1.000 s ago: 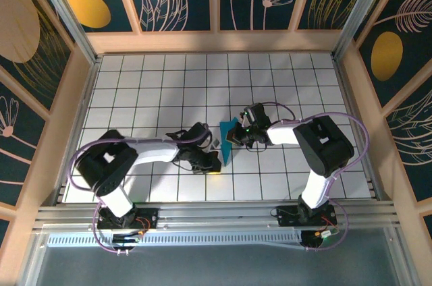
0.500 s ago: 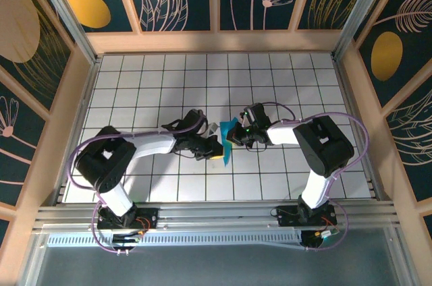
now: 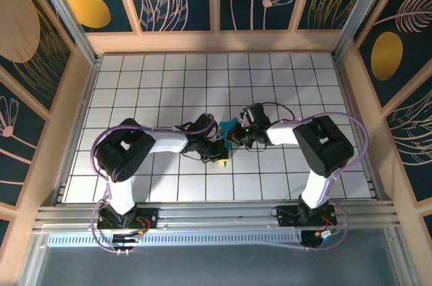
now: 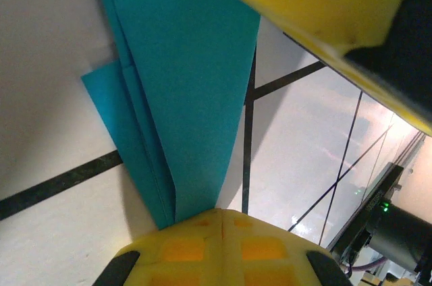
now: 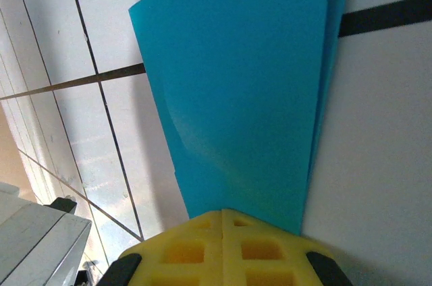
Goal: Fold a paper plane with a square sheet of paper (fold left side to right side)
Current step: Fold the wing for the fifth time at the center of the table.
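White tiles with black grid lines are covering the bench [image 3: 155,83], and near its middle the thin cyan-blue paper [image 4: 189,83], creased into a narrow layered wedge, is lying flat between our two arms. We are pressing the left gripper [image 4: 217,222] and the right gripper [image 5: 223,217], both with yellow pads fully closed, onto its opposite ends, pinching nothing as far as we can tell. We are worrying about the loose layers fanning apart along one edge. Any sideways drag from a closed tip could be skewing the crease, wrinkling a flap or sliding the whole wedge across the slick tiles.
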{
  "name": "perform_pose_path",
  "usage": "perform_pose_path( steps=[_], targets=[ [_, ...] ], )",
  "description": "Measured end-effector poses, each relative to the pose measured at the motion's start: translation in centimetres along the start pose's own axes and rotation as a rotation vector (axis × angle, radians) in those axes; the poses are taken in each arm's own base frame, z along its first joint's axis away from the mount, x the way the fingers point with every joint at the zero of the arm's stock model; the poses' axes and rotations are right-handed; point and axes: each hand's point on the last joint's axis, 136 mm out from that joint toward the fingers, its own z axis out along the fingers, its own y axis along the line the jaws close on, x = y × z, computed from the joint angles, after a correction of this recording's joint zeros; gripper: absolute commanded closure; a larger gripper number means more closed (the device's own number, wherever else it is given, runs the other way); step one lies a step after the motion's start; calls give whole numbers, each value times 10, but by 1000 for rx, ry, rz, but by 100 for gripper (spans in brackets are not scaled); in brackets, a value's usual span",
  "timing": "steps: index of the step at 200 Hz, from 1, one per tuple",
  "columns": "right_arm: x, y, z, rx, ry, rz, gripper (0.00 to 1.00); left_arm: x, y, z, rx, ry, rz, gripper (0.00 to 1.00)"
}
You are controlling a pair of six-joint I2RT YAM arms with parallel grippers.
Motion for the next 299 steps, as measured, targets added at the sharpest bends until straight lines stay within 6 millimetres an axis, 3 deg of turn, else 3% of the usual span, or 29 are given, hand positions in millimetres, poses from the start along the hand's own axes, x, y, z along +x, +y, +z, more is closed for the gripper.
perform_pose_path(
  steps=[39, 85, 104, 144, 200, 240, 299],
  targets=[
    [1, 3, -5, -12, -8, 3, 100, 1, 1, 1, 23, -7, -20, 100],
    [-14, 32, -39, -83, -87, -32, 100, 1, 0, 1, 40, -11, -28, 100],
    [-9, 35, -45, -103, -97, -42, 100, 1, 0, 1, 40, -11, -31, 100],
    [19, 22, -26, -74, -26, -21, 100, 1, 0, 1, 39, -11, -31, 100],
    [31, 5, -2, -37, 23, 6, 100, 1, 0, 1, 35, -12, -32, 100],
    [27, 6, -1, -32, 21, -4, 100, 1, 1, 1, 31, -11, -35, 100],
    [-3, 1, -3, -11, -35, -21, 100, 1, 1, 1, 26, -11, -34, 100]
  ],
)
